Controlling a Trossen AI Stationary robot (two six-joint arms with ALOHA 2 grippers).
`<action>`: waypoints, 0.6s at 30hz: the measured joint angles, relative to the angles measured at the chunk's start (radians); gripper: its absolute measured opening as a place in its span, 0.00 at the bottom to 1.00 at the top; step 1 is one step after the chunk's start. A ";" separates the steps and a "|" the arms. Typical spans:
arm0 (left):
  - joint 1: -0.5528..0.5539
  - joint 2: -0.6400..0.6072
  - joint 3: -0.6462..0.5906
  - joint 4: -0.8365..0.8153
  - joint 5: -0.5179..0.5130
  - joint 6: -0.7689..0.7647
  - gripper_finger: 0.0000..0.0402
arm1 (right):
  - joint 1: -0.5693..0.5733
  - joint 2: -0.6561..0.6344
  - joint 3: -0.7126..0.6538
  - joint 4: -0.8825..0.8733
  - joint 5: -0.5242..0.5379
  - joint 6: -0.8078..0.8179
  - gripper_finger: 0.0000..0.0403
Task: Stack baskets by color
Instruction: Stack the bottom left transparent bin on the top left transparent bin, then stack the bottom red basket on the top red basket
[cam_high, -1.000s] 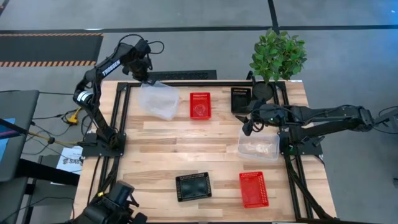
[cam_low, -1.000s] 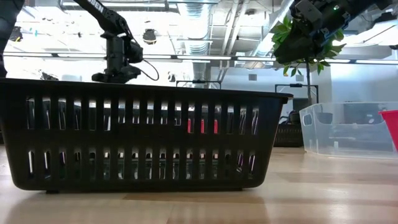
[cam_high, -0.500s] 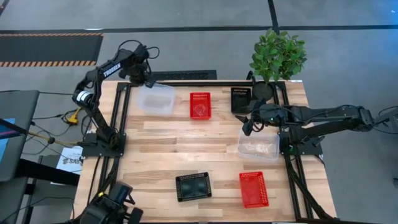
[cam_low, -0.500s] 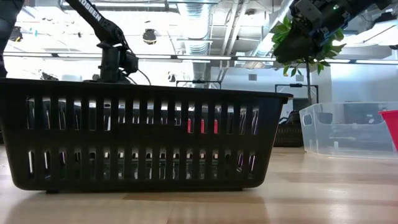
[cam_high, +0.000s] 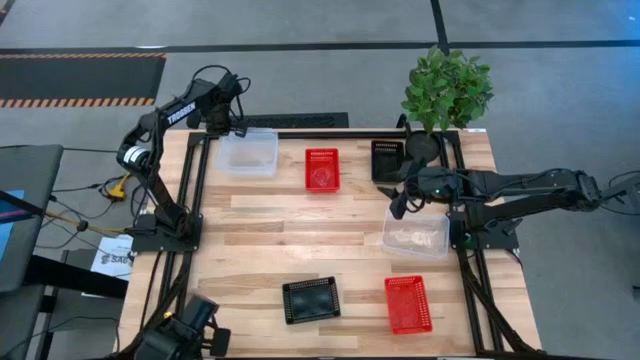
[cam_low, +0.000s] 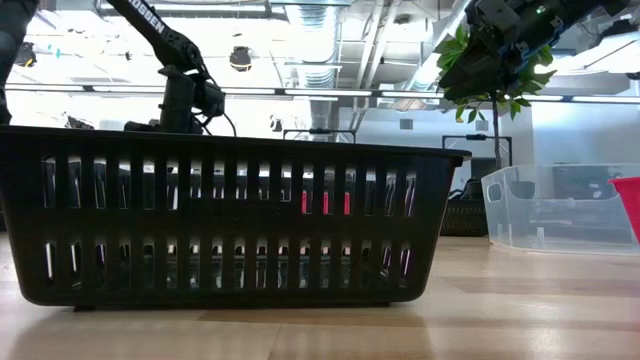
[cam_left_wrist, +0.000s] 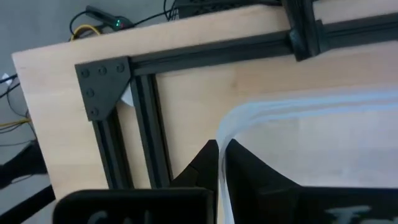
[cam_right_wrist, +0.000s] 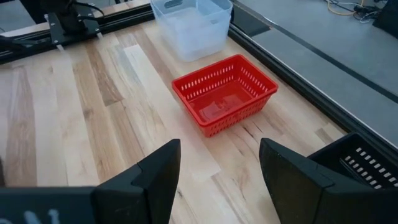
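clear plastic basket (cam_high: 249, 153) has come down flat at the bench's (cam_high: 250, 240) far left corner, the left claw (cam_left_wrist: 220, 155) still pinched on its rim. right claw (cam_right_wrist: 219, 163) hangs wide over the bench's right side, empty. the other clear basket (cam_high: 415, 233) sits well apart; the low view hides most baskets.

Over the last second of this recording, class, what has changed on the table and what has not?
The left end effector, shut on the rim of the clear basket, has carried it from a tilted pose nearer the table's middle back towards the far left corner, where it now sits level. The right end effector stays open above the table. The other baskets and the plant have not moved.
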 joint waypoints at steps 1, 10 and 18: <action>-0.002 0.000 0.000 -0.013 -0.002 0.000 0.01 | 0.001 0.000 0.000 -0.001 -0.001 0.000 0.59; -0.012 0.000 0.000 -0.056 -0.015 0.040 0.28 | 0.002 0.000 0.000 -0.002 -0.031 0.000 0.59; -0.012 -0.011 0.037 -0.060 -0.015 0.116 0.56 | 0.002 0.000 0.000 -0.001 -0.033 -0.001 0.59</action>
